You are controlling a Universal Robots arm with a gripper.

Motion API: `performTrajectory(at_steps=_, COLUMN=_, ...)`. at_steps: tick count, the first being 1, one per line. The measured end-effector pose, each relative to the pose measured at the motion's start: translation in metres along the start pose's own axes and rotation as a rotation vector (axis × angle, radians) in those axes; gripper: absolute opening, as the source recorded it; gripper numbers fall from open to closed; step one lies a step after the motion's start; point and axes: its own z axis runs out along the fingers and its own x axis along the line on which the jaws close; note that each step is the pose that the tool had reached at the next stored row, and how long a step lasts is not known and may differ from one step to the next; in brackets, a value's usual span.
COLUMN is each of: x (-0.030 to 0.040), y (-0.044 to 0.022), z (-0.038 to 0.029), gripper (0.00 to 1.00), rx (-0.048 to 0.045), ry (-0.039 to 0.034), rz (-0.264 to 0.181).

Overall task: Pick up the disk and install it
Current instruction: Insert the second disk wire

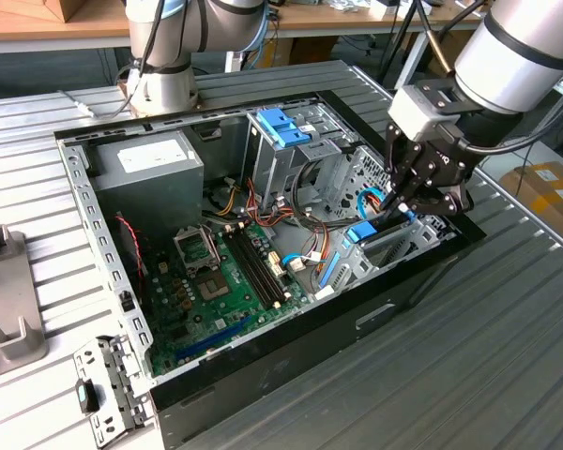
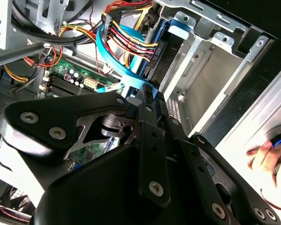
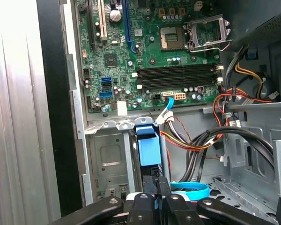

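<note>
Open black desktop computer case (image 1: 291, 356) lies on its side on the ribbed grey metal tabletop (image 1: 469, 375), green motherboard (image 1: 230, 281) facing up. Black robot gripper (image 1: 402, 202) is down in the case corner nearest the exterior view's right, over the silver metal drive bay (image 3: 107, 159). The disk (image 3: 149, 147), a flat hard drive with bright blue plastic rails and end tab, stands on edge in that bay's slot, blue end toward the motherboard. In the first wrist view the fingers (image 3: 161, 192) are closed narrow on the disk's near end, almost no gap, apparently gripping it. Likely the seating step: judged best done by pushing straight along the slot, rails kept parallel to the bay walls, avoiding the thin curved blue cable (image 3: 189, 191) and red-yellow wire bundle (image 2: 131, 37) just beside.
</note>
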Motion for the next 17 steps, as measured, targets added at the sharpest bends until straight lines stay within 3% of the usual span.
performTrajectory(at_steps=3, x=-0.0013, y=0.0001, z=0.0028, gripper=0.16, rx=-0.0001, ry=-0.0001, rz=-0.001)
performTrajectory(at_steps=7, x=-0.0081, y=0.0006, z=0.0044, gripper=0.16, rx=-0.0012, ry=0.0001, rz=-0.015)
performTrajectory(at_steps=17, x=-0.0083, y=-0.0002, z=0.0067, gripper=0.16, rx=-0.0005, ry=0.0003, rz=-0.026)
